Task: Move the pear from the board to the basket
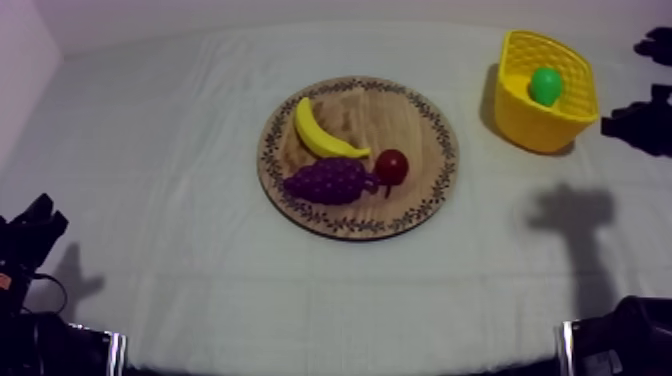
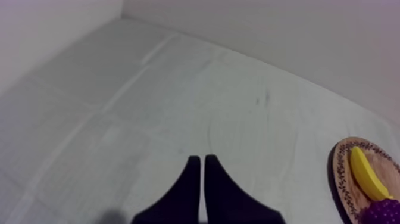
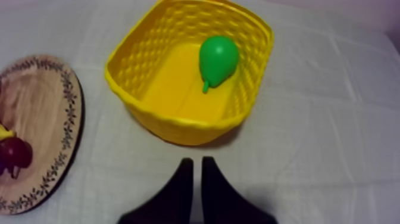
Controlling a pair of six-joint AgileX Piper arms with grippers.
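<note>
The green pear (image 1: 545, 85) lies inside the yellow basket (image 1: 540, 125) at the table's far right. From the right wrist view the pear (image 3: 218, 58) rests against the basket's (image 3: 178, 125) far wall, stem down. My right gripper (image 3: 194, 159) hovers just in front of the basket, fingers together, holding nothing. In the top view my right arm (image 1: 640, 120) shows beside the basket. The round wooden board (image 1: 420, 120) sits mid-table. My left gripper (image 2: 200, 157) is shut over bare cloth, low at the left (image 1: 40, 215).
On the board lie a banana (image 1: 320, 132), a bunch of grapes (image 1: 330, 180) and a small red fruit (image 1: 391, 165). The board's rim (image 3: 36, 95) and the red fruit (image 3: 15, 154) lie left of the basket. Open cloth separates board and basket.
</note>
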